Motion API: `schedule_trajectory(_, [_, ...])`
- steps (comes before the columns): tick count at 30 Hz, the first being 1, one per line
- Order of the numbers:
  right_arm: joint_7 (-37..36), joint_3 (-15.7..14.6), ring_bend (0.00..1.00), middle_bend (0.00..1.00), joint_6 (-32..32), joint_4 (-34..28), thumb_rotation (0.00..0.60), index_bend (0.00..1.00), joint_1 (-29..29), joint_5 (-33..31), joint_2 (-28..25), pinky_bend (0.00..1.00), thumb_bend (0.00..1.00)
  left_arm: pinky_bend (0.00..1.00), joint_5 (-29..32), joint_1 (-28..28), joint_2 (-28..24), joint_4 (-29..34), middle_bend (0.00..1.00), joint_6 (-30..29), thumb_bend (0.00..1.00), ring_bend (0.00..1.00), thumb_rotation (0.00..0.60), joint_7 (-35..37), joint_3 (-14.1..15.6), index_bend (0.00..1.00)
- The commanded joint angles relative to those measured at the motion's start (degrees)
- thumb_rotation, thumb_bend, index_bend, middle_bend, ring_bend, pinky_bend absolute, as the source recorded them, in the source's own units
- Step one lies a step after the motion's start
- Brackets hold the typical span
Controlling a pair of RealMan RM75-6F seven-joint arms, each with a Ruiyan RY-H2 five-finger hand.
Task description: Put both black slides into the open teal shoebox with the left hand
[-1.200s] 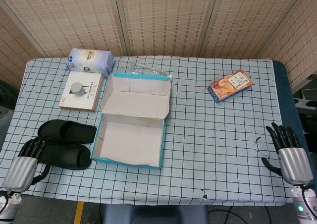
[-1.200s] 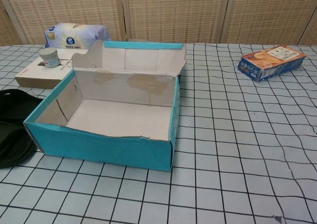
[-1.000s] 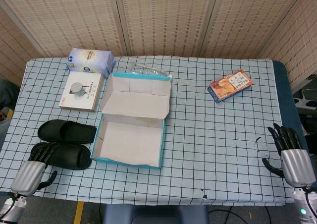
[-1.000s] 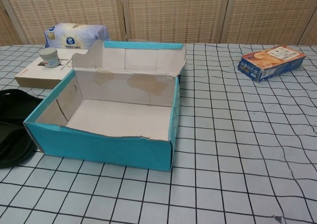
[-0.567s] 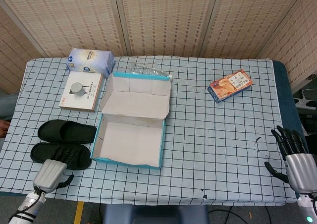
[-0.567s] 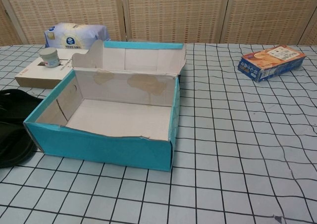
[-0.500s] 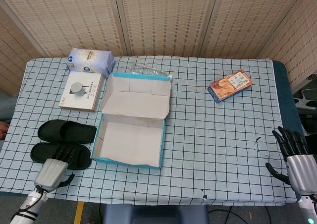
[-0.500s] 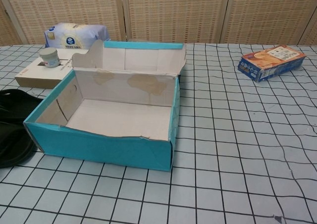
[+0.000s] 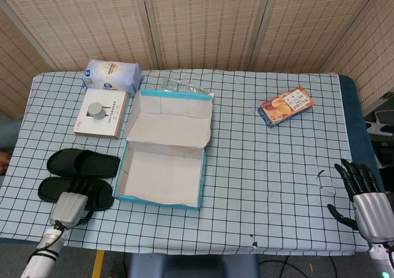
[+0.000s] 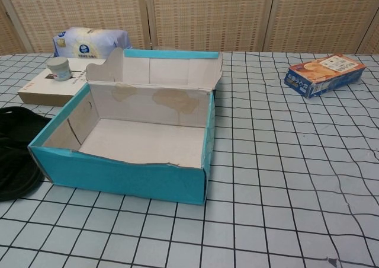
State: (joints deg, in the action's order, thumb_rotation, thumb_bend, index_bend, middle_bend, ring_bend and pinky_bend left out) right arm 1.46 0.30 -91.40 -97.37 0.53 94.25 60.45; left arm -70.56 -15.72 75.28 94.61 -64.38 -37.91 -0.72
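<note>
Left hand (image 9: 69,206) over near slide (image 9: 75,191), fingertips on it, grip unclear; far slide (image 9: 83,163) beyond; right hand (image 9: 364,198) spread, empty.

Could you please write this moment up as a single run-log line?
left hand: on near slide, grip unclear | far slide: on table | shoebox: open, empty | right hand: open, idle

Left hand (image 9: 69,206) is sitting low at the near left of the head view, silver back facing up, its dark fingers (image 9: 80,191) pointing forward and its forearm trailing off the bottom edge. Right hand (image 9: 363,195) is hanging at the far right, back up too, fingers (image 9: 356,174) spread apart and holding nothing. The chest view is showing neither hand.
</note>
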Motion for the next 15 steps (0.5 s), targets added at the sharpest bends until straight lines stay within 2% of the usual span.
schedule_trajectory(1, [-0.45,-0.09,0.00,0.00,0.14,-0.13,0.591,0.00,0.03,0.08,-0.20,0.00,0.16,0.10,1.52,-0.68,0.98,-1.00,0.00,0.42,0.36,0.00,0.485,-0.79,-0.30,0.00])
schedule_trajectory(7, [-0.91,-0.46,0.00,0.00,1.17,-0.23,0.591,0.00,0.31,0.33,-0.41,0.00,0.16,0.13,2.95,-1.70,2.57,-3.36,0.00,0.37,0.36,0.00,0.529,-1.93,-0.37,0.00])
schedule_trajectory(10, [-1.10,-0.51,0.00,0.00,1.19,-0.34,0.591,0.00,0.31,0.46,-0.56,0.00,0.16,0.17,3.27,-2.05,2.90,-4.11,0.01,0.56,0.36,0.01,0.535,-1.72,-0.16,0.06])
schedule_trajectory(15, [-1.01,-0.40,0.00,0.00,1.19,-0.41,0.592,0.00,0.24,0.24,-0.53,0.00,0.16,0.35,4.75,-2.64,3.13,-4.85,0.24,1.20,0.37,0.20,0.570,-2.02,0.11,0.21])
